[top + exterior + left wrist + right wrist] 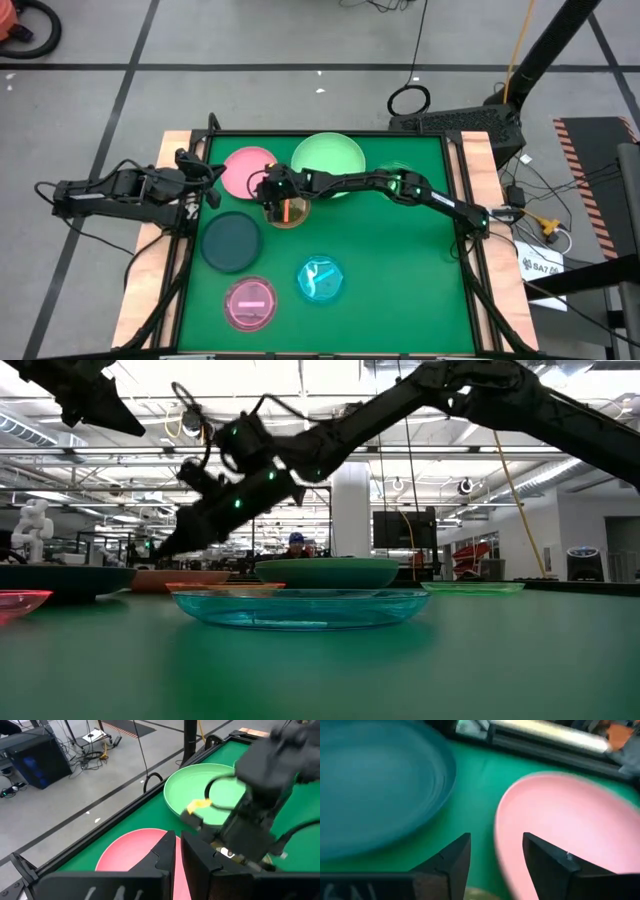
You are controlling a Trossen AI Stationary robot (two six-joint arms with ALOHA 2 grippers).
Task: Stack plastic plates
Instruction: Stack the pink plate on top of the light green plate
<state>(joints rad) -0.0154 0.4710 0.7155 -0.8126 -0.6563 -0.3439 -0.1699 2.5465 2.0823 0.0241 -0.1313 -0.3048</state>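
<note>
Several round plastic plates lie flat on the green table top. The pink plate [240, 168] and the large light-green plate [330, 158] are at the far side. The small amber plate [290, 212] sits just in front of them. The dark teal plate [232, 242], the magenta plate [250, 303] and the cyan plate [320, 280] lie nearer. My right gripper [268, 190] [495, 852] is open above the amber plate's left edge, beside the pink plate [570, 825]. My left gripper [208, 183] [178, 852] is shut and raised over the pink plate's [130, 850] left rim.
A small green translucent plate [395, 175] lies under the right arm's forearm. Wooden rails and black frame bars border the table [400, 260]. The right arm stretches across the far half of the table. In the low view the cyan plate [300, 605] stands nearest.
</note>
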